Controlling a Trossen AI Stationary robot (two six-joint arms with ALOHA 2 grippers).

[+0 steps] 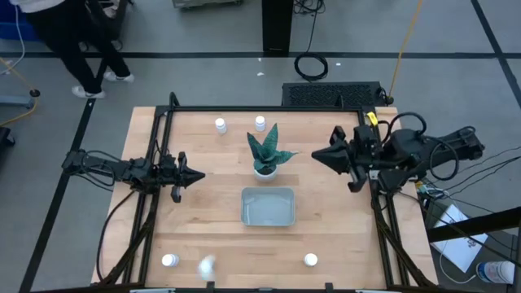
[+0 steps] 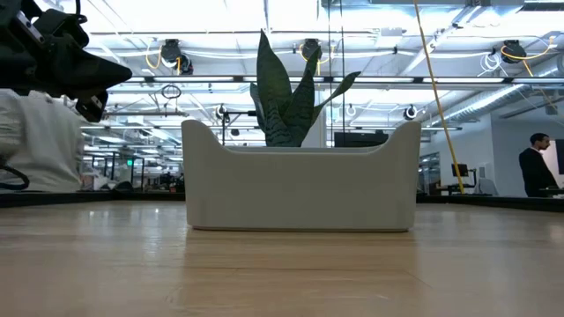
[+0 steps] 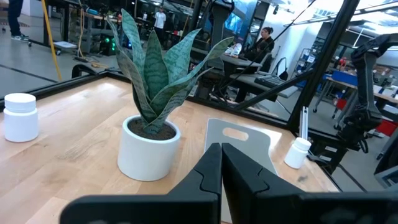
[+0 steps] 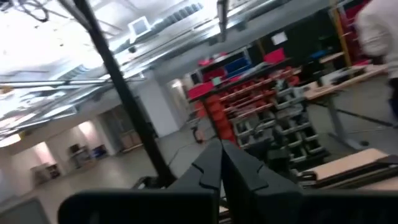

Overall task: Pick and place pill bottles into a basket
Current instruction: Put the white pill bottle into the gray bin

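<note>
While both grippers hang pressed together and empty, the left gripper (image 1: 198, 173) points at the plant (image 1: 266, 152); the basket (image 1: 268, 207) lies between it and the right gripper (image 1: 317, 155).

Honestly can't read a single word, number or brand anywhere here. The pill bottles (image 1: 221, 124) have no lettering I can make out, and the basket (image 1: 268, 207) is plain too (the background shelving is just a blur).

Both end effectors closed (empty) (image 1: 198, 173) (image 1: 316, 154)
</note>
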